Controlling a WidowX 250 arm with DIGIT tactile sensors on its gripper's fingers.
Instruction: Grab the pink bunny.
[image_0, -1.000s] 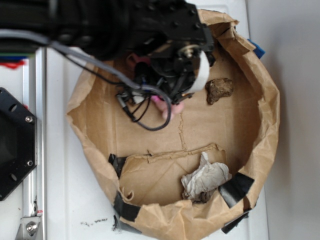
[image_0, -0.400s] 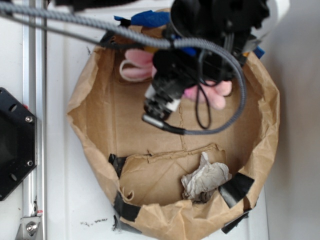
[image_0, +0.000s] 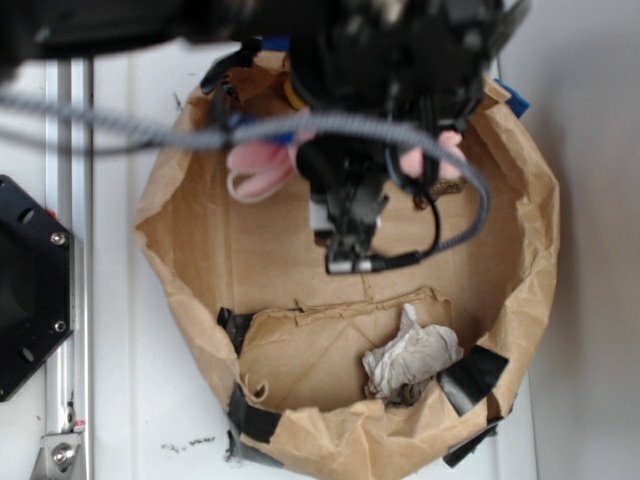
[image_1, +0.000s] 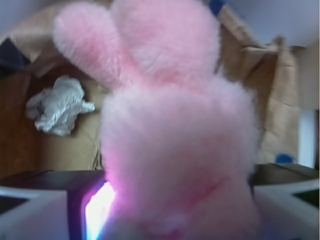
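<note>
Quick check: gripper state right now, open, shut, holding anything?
Gripper: closed on the pink bunny, which fills the wrist view between its fingers.

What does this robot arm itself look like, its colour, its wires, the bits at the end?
The arm is chunky matte black, blurred in the exterior view. A grey braided cable loops across it, with thinner black wires hanging near a small black-and-white block. The gripper shows pale, flat-sided fingers at the wrist view's lower corners, with a bright pinkish-white glow beside the left one.
</note>
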